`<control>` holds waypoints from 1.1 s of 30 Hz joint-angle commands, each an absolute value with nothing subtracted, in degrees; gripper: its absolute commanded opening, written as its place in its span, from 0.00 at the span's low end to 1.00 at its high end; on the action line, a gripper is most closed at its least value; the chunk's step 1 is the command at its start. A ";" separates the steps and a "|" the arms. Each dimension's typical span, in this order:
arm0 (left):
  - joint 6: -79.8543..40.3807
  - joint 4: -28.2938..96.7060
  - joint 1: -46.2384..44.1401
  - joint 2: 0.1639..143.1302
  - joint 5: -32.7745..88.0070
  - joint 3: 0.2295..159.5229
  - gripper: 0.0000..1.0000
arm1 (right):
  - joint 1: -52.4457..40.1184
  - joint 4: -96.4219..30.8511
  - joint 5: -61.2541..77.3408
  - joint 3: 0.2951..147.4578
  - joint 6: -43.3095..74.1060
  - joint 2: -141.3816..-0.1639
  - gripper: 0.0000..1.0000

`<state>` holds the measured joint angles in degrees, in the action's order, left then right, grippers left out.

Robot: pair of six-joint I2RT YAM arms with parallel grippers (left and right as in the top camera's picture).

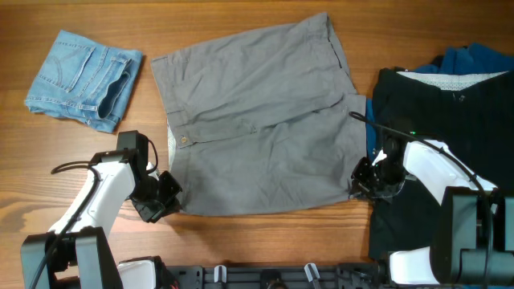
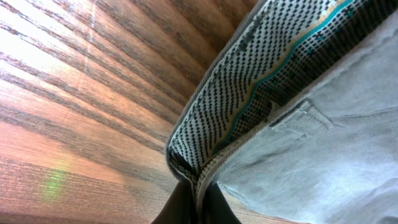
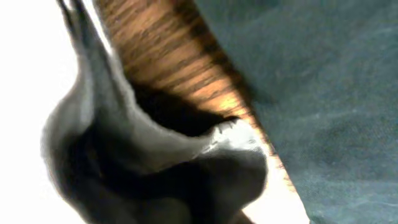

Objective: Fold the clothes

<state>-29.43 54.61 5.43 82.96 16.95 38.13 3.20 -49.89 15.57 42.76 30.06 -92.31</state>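
**Shorts [image 1: 257,120] being held at both near corners**

The grey shorts are lying spread flat across the middle of the wooden table [image 1: 88,160], waistband [image 1: 178,136] to the left and leg hems to the right. The left gripper [image 1: 165,197] is pinching the near waistband corner. In its wrist view the dark fingers [image 2: 177,205] are closing tightly on the edge, with the dotted, teal-striped lining [image 2: 261,81] turning outward. The right gripper [image 1: 365,178] is gripping the near hem corner; its wrist view is blurred, but grey cloth is bunching up between the jaws. Folded denim shorts [image 1: 84,80] are sitting at the far left. A black garment [image 1: 450,104] is lying just right of the grey shorts, overlapping a blue garment [image 1: 482,58].
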 commanded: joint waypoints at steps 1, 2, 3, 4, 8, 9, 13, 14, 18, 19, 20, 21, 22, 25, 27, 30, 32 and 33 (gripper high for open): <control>-27.27 54.76 5.91 82.17 15.84 39.48 0.04 | 3.25 -51.92 10.87 45.28 29.23 -93.38 0.04; -26.72 55.59 5.91 82.17 15.57 40.29 0.04 | 3.25 -53.21 10.72 46.61 28.36 -93.01 0.04; -25.98 56.34 5.91 82.17 15.55 41.17 0.04 | 3.25 -54.87 10.50 48.10 27.90 -92.49 0.04; -25.23 57.41 5.91 82.15 15.35 42.46 0.04 | 3.25 -56.10 10.52 49.32 27.00 -91.90 0.04; -24.08 62.43 5.91 81.49 13.58 48.56 0.04 | 3.25 -61.56 10.31 54.46 23.88 -88.07 0.04; -23.27 64.16 5.91 81.10 12.58 50.43 0.04 | 3.25 -63.07 10.33 56.05 23.00 -86.65 0.04; -22.70 72.86 5.91 78.24 5.98 59.22 0.04 | 3.25 -69.97 8.82 62.94 21.04 -80.01 0.04; -22.70 75.05 5.91 76.99 4.45 61.71 0.04 | 3.25 -72.23 7.86 65.36 21.02 -77.82 0.04; -22.92 82.48 5.91 71.07 -0.21 70.43 0.04 | 3.25 -78.96 7.09 75.68 21.67 -70.30 0.04; -22.94 84.47 5.91 69.41 -1.74 72.29 0.04 | 3.25 -79.83 7.11 77.89 21.67 -68.79 0.04; -22.98 85.78 5.91 68.03 -2.76 73.38 0.04 | 3.25 -79.79 7.35 79.42 21.65 -67.42 0.04; -23.20 86.63 5.91 66.59 -3.09 73.93 0.04 | 3.25 -78.96 7.97 79.90 21.65 -66.54 0.04; -23.51 87.05 5.91 65.49 -3.09 73.95 0.04 | 3.25 -77.67 8.51 79.92 21.67 -65.84 0.04; -24.45 87.64 5.91 64.07 -3.11 73.93 0.04 | 3.25 -72.64 8.58 79.88 21.61 -66.35 0.04; -24.45 87.05 5.89 64.71 -3.09 73.82 0.04 | 3.25 -68.60 8.56 79.85 21.63 -68.69 0.04; -24.40 85.08 5.89 67.40 -3.14 73.54 0.04 | 3.25 -60.93 8.60 79.85 21.43 -73.82 0.04; -24.38 83.26 5.89 69.69 -3.36 72.82 0.04 | 3.22 -54.81 9.04 79.85 20.47 -77.65 0.04; -24.40 82.46 5.89 71.00 -3.68 72.49 0.04 | 3.22 -51.44 9.63 79.88 19.92 -79.79 0.04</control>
